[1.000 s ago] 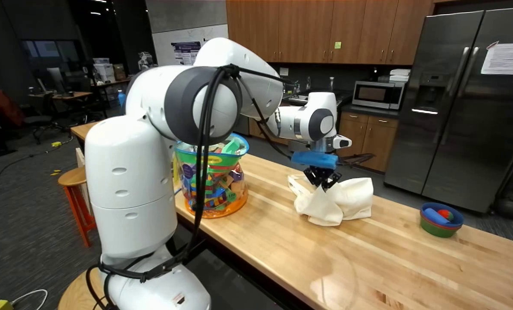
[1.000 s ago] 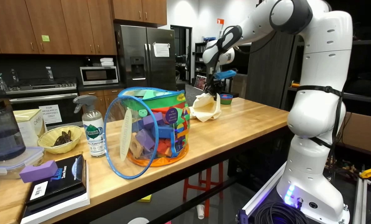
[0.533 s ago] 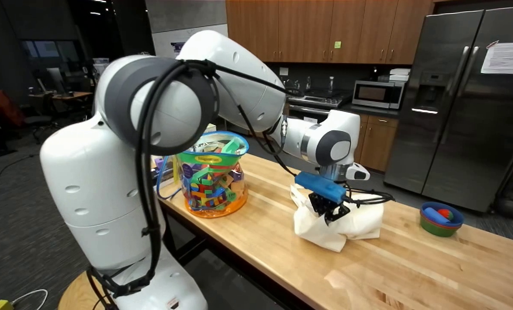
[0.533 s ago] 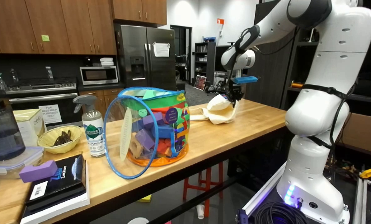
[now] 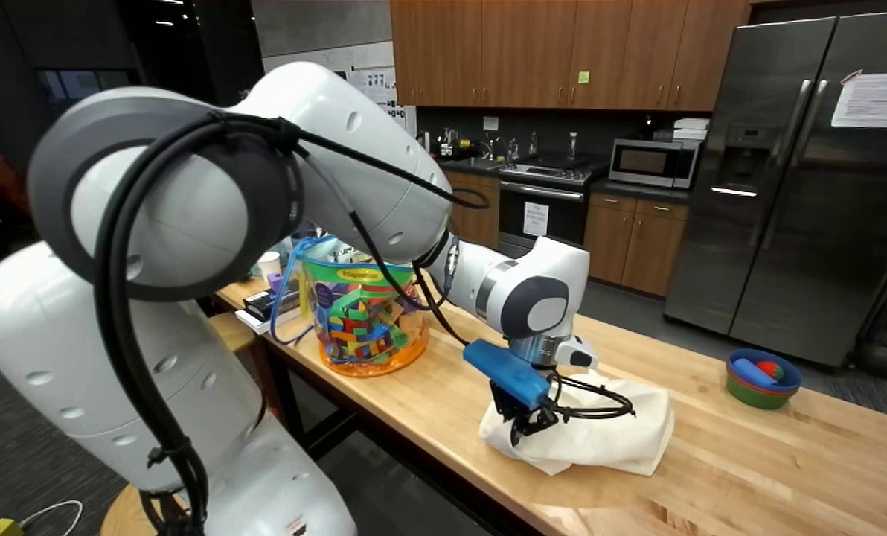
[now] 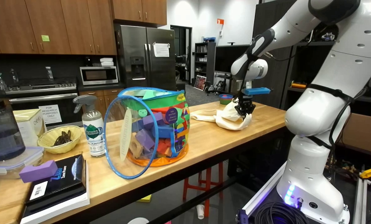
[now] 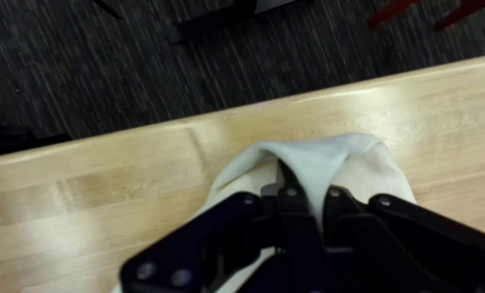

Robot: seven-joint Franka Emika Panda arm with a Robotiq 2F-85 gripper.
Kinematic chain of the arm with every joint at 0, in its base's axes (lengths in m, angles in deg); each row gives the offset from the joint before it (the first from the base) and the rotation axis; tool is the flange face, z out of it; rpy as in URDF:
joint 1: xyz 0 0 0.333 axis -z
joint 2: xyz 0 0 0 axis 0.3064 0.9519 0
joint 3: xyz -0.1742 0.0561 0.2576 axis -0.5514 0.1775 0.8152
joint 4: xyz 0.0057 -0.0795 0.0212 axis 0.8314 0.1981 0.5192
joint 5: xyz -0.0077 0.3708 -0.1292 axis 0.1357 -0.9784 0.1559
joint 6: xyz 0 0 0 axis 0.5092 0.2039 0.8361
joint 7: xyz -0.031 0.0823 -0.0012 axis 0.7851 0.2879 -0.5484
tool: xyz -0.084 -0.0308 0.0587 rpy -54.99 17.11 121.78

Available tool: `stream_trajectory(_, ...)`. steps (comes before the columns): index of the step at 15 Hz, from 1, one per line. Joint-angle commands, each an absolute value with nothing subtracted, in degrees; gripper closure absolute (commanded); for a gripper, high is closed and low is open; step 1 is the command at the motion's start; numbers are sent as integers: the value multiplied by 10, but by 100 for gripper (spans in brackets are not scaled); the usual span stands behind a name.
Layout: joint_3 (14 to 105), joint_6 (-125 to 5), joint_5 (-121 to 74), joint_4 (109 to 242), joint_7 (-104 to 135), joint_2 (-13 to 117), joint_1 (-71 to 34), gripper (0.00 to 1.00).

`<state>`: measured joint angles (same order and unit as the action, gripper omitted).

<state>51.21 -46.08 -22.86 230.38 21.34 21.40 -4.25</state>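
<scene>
2 black fingers (image 7: 293,203) pinch a fold of the cream cloth (image 7: 320,162), and it's tight, caught right there between them! The rest slumps rumpled on the wooden table (image 5: 711,461), near the edge. Further out, the cloth lies between the stacked bowls (image 5: 756,397) and a clear tub of coloured blocks (image 5: 369,327). Near that tub, in an exterior view, stands a spray bottle (image 6: 93,133), and past it sits a yellow basket (image 6: 57,149).

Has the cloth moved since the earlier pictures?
Yes. In an exterior view, the cloth has moved down the picture, toward the table's near edge.
</scene>
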Motion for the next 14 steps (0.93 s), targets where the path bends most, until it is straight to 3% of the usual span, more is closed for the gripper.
stream_trajectory(1, 551, -486, -234, 2353, 193, 163, -76, 99)
stream_trajectory(8, 640, -532, -272, 2290, 207, 217, -185, 99)
stream_trajectory(14, 658, -545, -245, 2183, 222, 297, -200, 99)
